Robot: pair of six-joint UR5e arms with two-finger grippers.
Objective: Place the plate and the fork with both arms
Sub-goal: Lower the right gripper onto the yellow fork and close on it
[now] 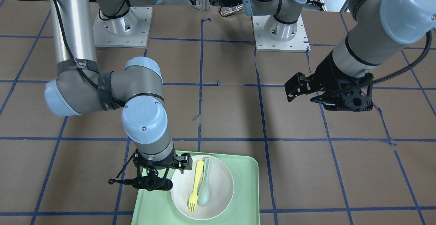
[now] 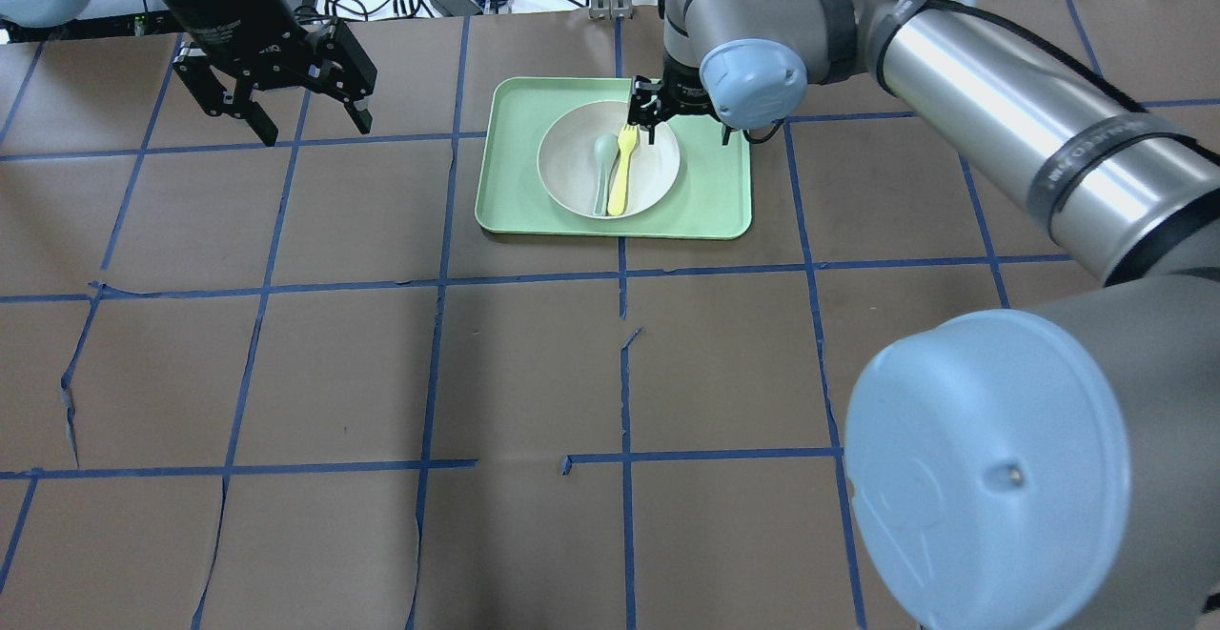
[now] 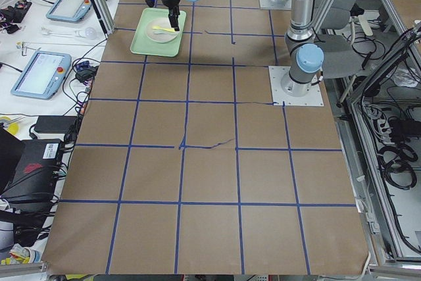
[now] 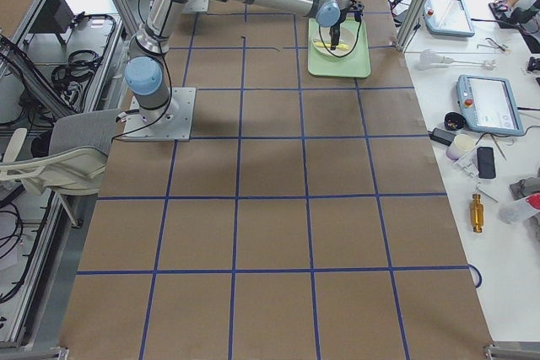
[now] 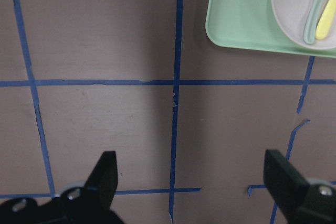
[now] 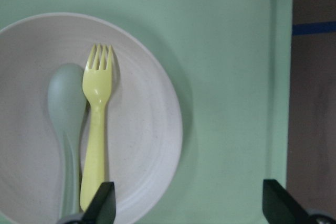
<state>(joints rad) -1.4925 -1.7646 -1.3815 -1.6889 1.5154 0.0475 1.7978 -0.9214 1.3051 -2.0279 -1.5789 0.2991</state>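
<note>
Two utensils are lying side by side in the plate (image 6: 152,129), which is sitting on the tray (image 6: 231,77): the fork (image 6: 97,124), tines pointing to twelve o'clock in the right wrist view, with the spoon (image 6: 65,103) just beside it at nine o'clock. The right gripper (image 6: 189,205) is hovering above them, jaws spread wide and empty, probably lining up on the fork. The left gripper (image 5: 192,174), likewise spread and empty, is hanging over the table (image 5: 105,35) with the tray at its one o'clock, likely standing clear until the plate is free
</note>
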